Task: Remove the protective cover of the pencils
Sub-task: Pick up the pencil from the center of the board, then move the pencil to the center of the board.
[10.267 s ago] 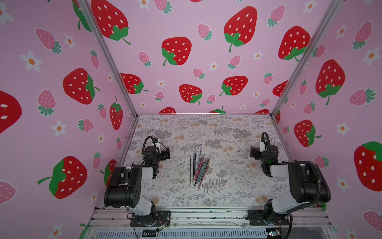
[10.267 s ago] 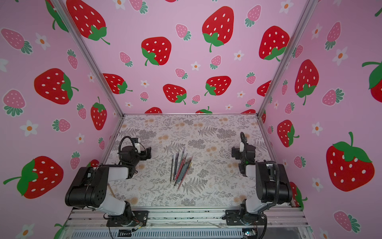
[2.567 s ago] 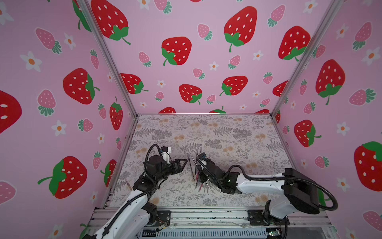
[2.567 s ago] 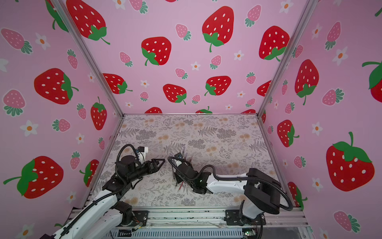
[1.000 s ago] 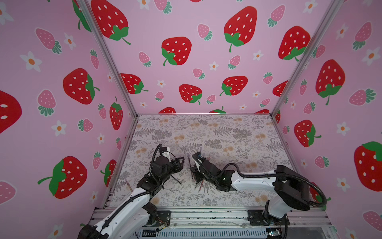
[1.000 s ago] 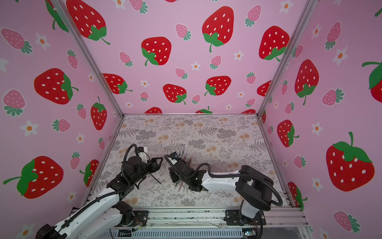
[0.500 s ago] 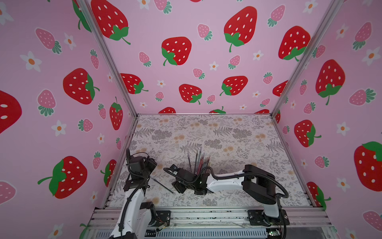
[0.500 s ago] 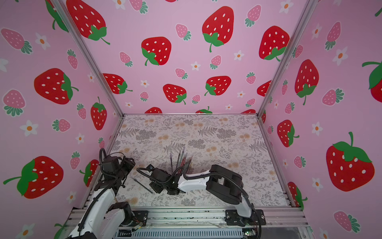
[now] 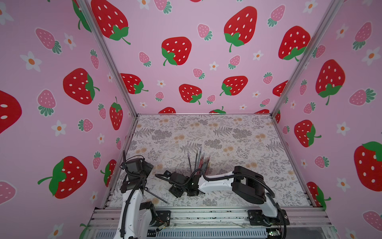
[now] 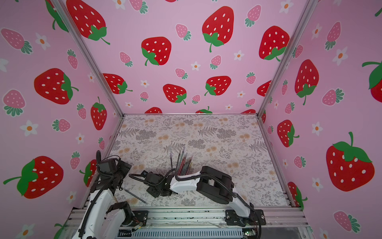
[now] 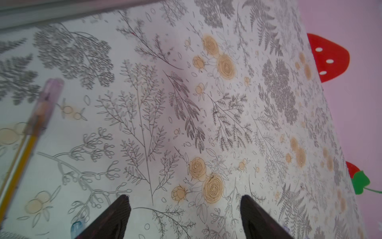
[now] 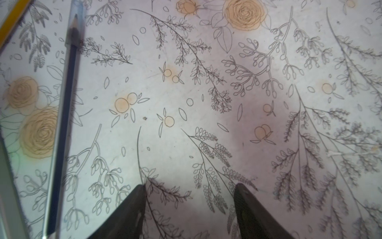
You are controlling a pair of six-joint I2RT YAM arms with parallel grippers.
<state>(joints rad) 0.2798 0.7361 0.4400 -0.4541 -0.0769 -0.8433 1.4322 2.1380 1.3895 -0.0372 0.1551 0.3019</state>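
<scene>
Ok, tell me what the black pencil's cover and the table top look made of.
Cover: looks like clear glossy plastic; the black pencil shows through it and its edges catch light. Table top: probably a smooth printed sheet, paper or vinyl; flat flower pattern, faint scuffs, dull sheen.

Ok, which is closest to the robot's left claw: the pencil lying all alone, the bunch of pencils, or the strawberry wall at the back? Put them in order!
In a top view, starting from the left claw:
1. lone pencil, close by, toward the front.
2. bunch of pencils, farther off, to the claw's right.
3. back wall, far behind everything else.
</scene>
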